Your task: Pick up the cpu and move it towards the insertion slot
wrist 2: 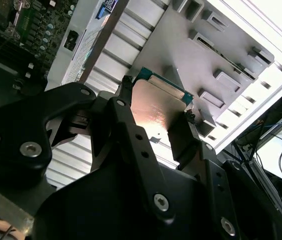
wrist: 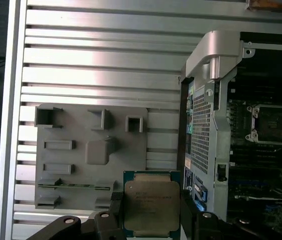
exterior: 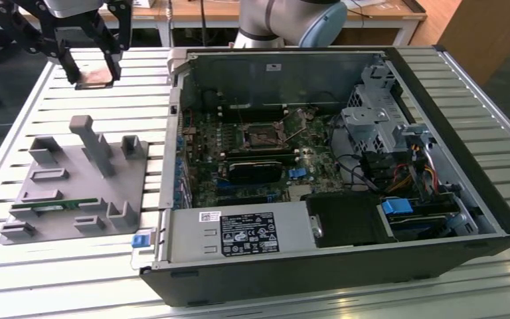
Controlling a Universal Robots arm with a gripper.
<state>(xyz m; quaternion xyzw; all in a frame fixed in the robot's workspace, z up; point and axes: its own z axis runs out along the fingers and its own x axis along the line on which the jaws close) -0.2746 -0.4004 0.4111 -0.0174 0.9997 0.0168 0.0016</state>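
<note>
The claw [exterior: 88, 66] hangs in open air above the slatted surface [exterior: 87, 106], carrying the cpu [exterior: 93, 81] clear of the grey holder tray [exterior: 69, 179] and its upright posts. Toward the exterior view's right, the case's raised side wall [exterior: 177, 126] stands between claw and insertion slot [exterior: 261, 136]. The slot lies open from above, with the drive cage [exterior: 374, 126] beyond it.

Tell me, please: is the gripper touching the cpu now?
Touching. In the first wrist view the gripper has a finger pressed against each side edge of the cpu, holding it above the table.
</note>
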